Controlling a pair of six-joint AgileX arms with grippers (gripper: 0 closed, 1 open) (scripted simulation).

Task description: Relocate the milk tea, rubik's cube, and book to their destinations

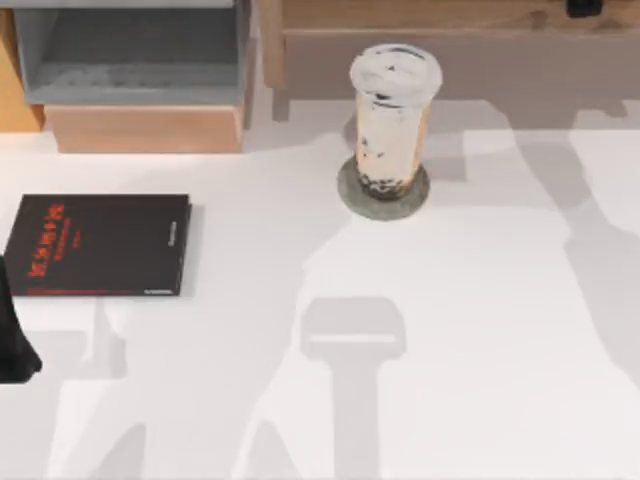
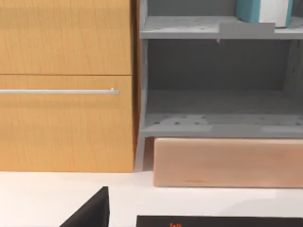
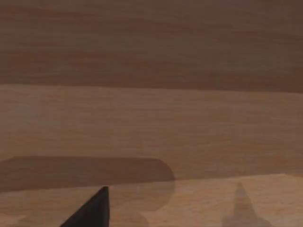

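Milk tea (image 1: 392,118) stands upright on a round grey coaster (image 1: 383,192), right of the grey shelf unit (image 1: 140,60) and just before a wooden rack (image 1: 450,30). A box (image 2: 262,10), teal and white, sits on the shelf unit's upper tier, cut off by the frame edge. A black book (image 1: 100,245) lies flat in front of the shelf unit.

Left gripper (image 1: 15,345) is glimpsed at the table's left edge, beside the black book; finger state cannot be told. The right gripper's state cannot be told either.

Judged: with cup apparently placed, the book and cube remain; the cube should be located first.
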